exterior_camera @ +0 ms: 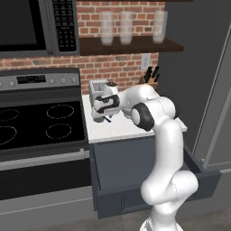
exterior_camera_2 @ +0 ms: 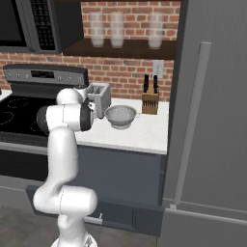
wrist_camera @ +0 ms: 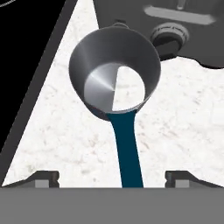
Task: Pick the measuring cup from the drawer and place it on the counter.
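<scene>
Above the counter (exterior_camera: 118, 131), close to the toaster (exterior_camera_2: 98, 99), the gripper (wrist_camera: 112, 178) hangs with the measuring cup (wrist_camera: 114, 81) in front of it. The fingertips (wrist_camera: 43, 178) stand wide apart, on both sides of the blue handle and not touching it. The drawer (exterior_camera: 153, 189) is pulled open below. Whether the cup rests on the counter, I cannot tell.

Hand (exterior_camera: 104, 118) at frame centre, over white desk (exterior_camera: 118, 130) beside toaster (exterior_camera: 98, 88), with measuring cup (exterior_camera: 107, 119) at its tips; drawer (exterior_camera: 149, 191) open below.
</scene>
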Tool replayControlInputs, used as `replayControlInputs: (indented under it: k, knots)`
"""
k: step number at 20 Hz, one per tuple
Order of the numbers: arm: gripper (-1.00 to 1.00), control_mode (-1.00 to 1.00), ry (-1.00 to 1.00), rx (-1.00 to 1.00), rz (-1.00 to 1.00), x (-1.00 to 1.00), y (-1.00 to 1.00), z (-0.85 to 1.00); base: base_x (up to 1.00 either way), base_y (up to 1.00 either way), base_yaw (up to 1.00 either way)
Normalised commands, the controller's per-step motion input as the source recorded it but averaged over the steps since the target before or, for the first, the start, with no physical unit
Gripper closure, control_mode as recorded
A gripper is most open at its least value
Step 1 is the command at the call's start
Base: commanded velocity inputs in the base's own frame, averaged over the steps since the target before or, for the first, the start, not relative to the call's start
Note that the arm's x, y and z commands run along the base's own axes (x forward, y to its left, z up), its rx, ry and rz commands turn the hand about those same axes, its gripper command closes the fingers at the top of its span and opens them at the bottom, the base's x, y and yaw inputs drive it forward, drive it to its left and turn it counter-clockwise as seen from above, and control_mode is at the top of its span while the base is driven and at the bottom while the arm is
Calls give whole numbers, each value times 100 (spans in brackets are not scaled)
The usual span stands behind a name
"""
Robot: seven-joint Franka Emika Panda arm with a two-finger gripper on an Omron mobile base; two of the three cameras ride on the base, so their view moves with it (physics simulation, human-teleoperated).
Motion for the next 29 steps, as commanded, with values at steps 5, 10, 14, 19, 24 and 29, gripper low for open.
replayControlInputs:
  k: [5,10,14,19,24,29]
  knots:
    - [-100,-100,-24,0,-1,-97,-51,50,0,0,0]
    - [-100,-100,-27,1,-3,-100,-66,46,0,0,0]
    - [-100,-100,-24,3,-4,-100,-66,62,0,0,0]
    - [-100,-100,-13,3,-8,-100,-52,87,0,0,0]
    - [-100,-100,-2,1,-13,-92,-15,100,0,0,0]
    - [-100,-100,0,0,-16,-93,-2,100,0,0,0]
